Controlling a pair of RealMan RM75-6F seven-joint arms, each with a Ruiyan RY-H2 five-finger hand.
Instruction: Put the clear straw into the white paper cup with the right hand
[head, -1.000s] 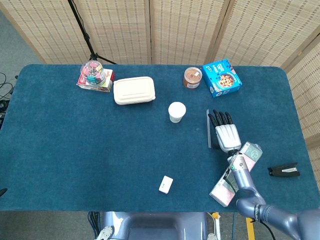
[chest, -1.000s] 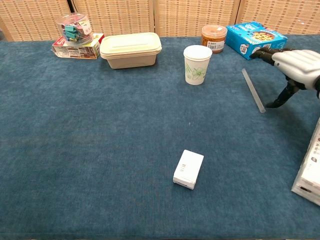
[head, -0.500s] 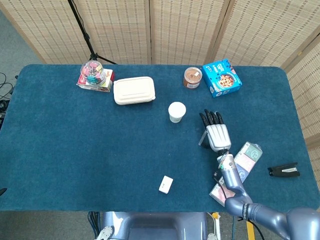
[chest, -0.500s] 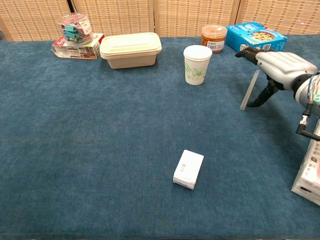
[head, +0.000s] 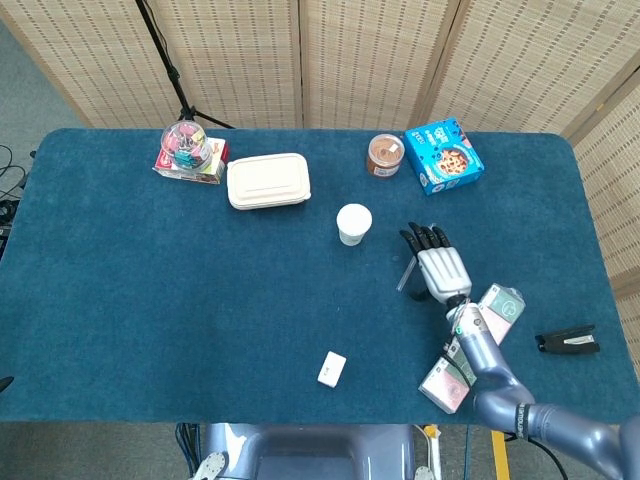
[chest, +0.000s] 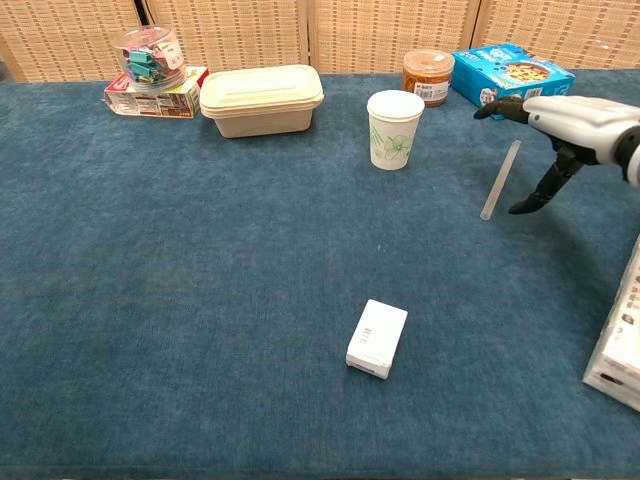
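While hovering palm-down over table, right hand spread apart, holding nothing. Clear straw flat on blue cloth just beside thumb, apart from it, right of white paper cup. Cup upright. Small white box near front edge. Left hand unseen.

Landmark: paper cup, upright on the tabletop. Left of the cup and slightly behind it sits the lidded container, with the jar of clips on a flat box further left; behind-right of the cup are the round tub and carton. Right of the cup lies the straw, the right hand just right of it; the small box lies well in front of the cup.
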